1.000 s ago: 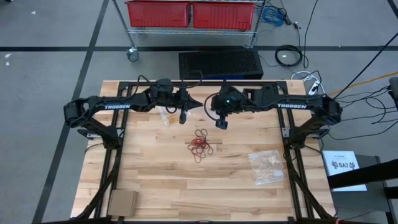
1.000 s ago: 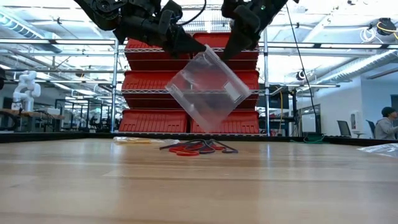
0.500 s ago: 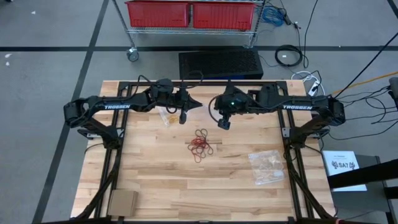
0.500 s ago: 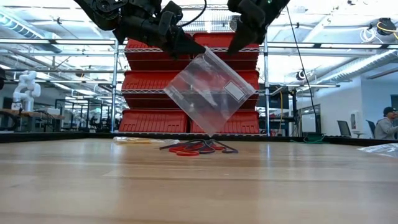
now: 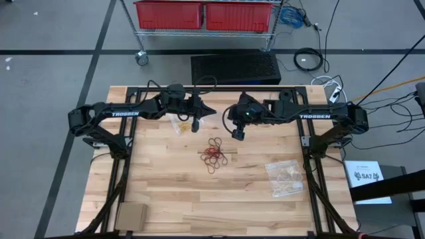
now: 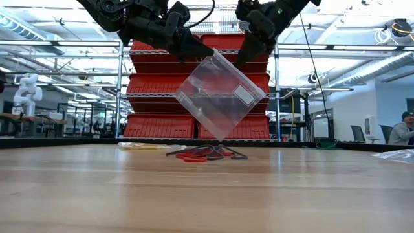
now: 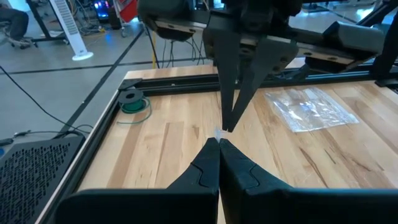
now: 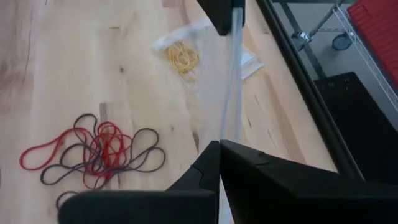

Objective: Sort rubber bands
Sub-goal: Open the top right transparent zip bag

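Observation:
A clear plastic bag [image 6: 218,97] with a white label hangs tilted between my two grippers above the table's middle. My left gripper [image 5: 199,114] and my right gripper [image 5: 236,131] are both shut on its upper edge. Its lowest corner [image 6: 220,138] hangs just above the loose pile of red and dark rubber bands [image 5: 216,154], which lies flat on the wood [image 8: 93,152]. In the right wrist view the bag shows edge-on [image 8: 231,81], running to the left gripper. My left gripper [image 7: 219,144] pinches the clear bag's upper edge [image 7: 219,133] near one top corner [image 6: 197,55] between its fingertips, slanting down from the table's left. The bag is clear of the table and hangs below. My right gripper [image 8: 219,146] pinches the same upper edge [image 8: 227,134] toward the other top corner [image 6: 237,63], slanting down from the table's right. The edge runs straight between the two grippers, and the bag hangs tilted, clear of the table.
A flat clear bag with yellow bands [image 5: 176,123] lies under the left arm, seen also in the right wrist view [image 8: 181,56]. Another clear bag with tan bands [image 5: 285,176] lies toward the near right. A cardboard box [image 5: 131,216] sits at the near left corner.
The right gripper has shifted slightly and tipped while staying shut on the bag. The bag, bulged open a second ago, now hangs flatter, with its lower corner a little closer to the pile. The left gripper has kept still.

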